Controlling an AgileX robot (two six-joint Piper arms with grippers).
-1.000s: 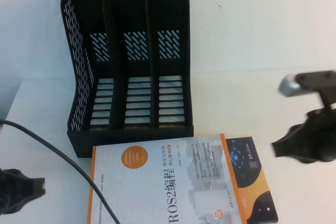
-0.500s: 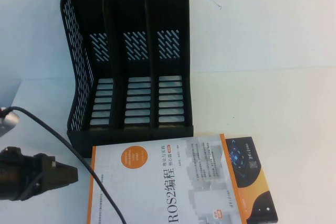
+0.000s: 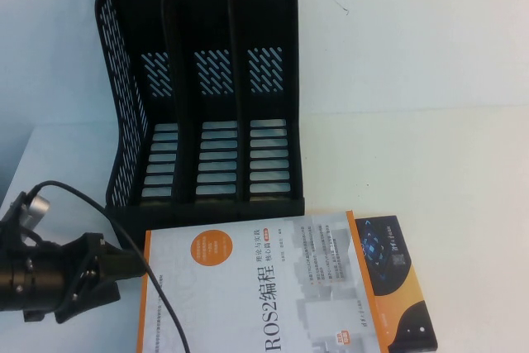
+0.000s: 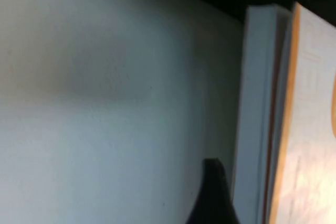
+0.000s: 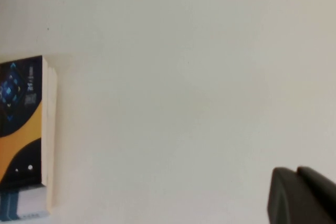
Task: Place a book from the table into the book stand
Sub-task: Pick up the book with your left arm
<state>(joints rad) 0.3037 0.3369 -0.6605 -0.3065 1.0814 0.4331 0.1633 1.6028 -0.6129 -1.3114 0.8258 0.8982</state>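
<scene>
— Book [image 3: 264, 287] status first, please: where is it?

— Flat on the table [image 3: 430, 155], cover up, near my edge of the high view, just in front of the book stand [image 3: 202, 97]. Its far edge lies close to the stand's front lip; I cannot tell whether they touch. It rests partly over a black book [image 3: 395, 283] with orange and blue artwork, which sticks out on its right side. On the right wrist camera I see that black book [image 5: 23, 135] lying flat with its page edge showing.

— And the stand?

— Upright near the back of the table, three slots open toward me, perforated wall on the left.

— Left gripper?

— Left gripper [image 3: 124, 264] is low at the book's left edge, tip just beside the orange border, a black cable [image 3: 124, 262] looping over it. On its wrist camera I see one dark finger [image 4: 215, 195] next to the book's page edge. I cannot tell how wide it stands.

— Right gripper?

— Out of the high view. Its wrist camera shows a dark piece of right gripper [image 5: 302, 195] over bare table; I cannot tell its opening either.
</scene>
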